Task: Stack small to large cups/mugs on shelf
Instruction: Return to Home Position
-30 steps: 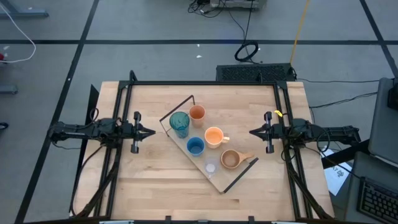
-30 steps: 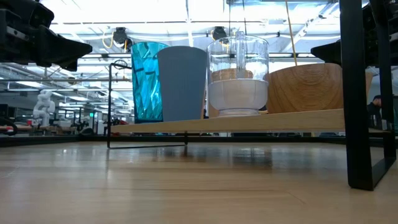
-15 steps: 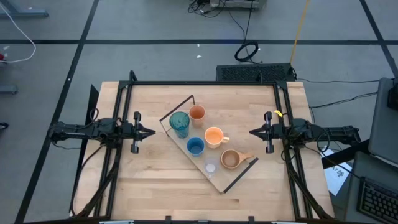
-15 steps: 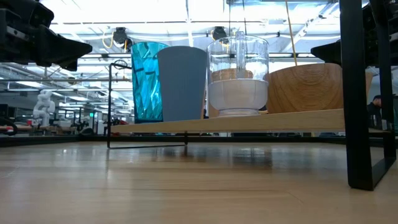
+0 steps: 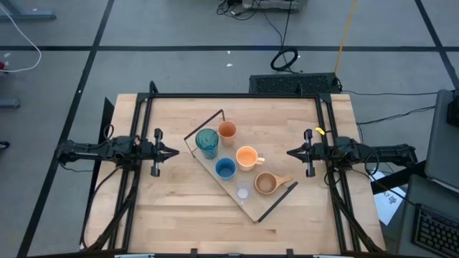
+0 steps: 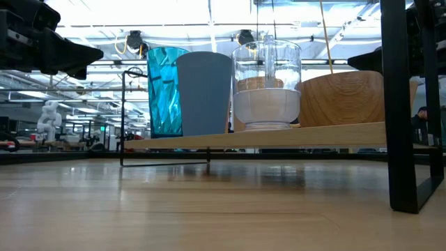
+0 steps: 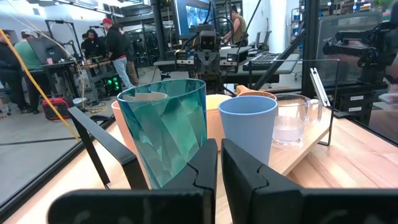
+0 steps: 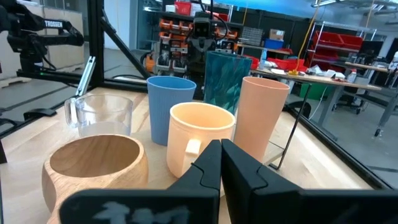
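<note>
The light-wood shelf [image 5: 215, 178] lies slantwise in the middle of the table, black wire brackets at both ends. On it stand the teal tumbler [image 5: 207, 142], the small orange cup [image 5: 227, 130], the orange handled mug [image 5: 247, 157], the short blue cup [image 5: 225, 168], the tan handled mug [image 5: 266, 183] and the clear glass [image 5: 243, 193] mug. My left gripper [image 5: 175, 151] hovers shut at the table's left, pointing at the shelf. My right gripper [image 5: 290, 153] hovers shut at the table's right, pointing at the shelf. Both are empty.
A black frame [image 5: 237, 96] runs round the table's far and side edges. Bare tabletop lies between each gripper and the shelf and along the near edge [image 5: 179, 229]. People stand in the room beyond, in the left wrist view [image 7: 115, 46].
</note>
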Available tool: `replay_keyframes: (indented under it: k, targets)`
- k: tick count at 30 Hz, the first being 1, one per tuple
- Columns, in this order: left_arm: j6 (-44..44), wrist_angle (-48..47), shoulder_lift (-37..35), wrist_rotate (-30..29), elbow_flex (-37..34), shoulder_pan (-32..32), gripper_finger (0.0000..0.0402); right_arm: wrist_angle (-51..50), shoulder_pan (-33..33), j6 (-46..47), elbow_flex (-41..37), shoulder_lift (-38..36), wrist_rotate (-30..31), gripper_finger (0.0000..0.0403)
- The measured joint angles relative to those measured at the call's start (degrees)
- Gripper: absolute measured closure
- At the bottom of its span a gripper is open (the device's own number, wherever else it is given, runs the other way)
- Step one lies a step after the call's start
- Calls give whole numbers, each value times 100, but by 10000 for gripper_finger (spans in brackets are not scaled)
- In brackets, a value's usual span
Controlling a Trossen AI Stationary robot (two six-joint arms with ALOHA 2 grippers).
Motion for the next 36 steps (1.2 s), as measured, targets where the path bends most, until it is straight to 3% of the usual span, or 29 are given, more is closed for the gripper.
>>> replay_keyframes:
  k: [36]
  targets:
    - [0,-2,0,4,2,0,376,-24,2,389,-2,-202,-2,403]
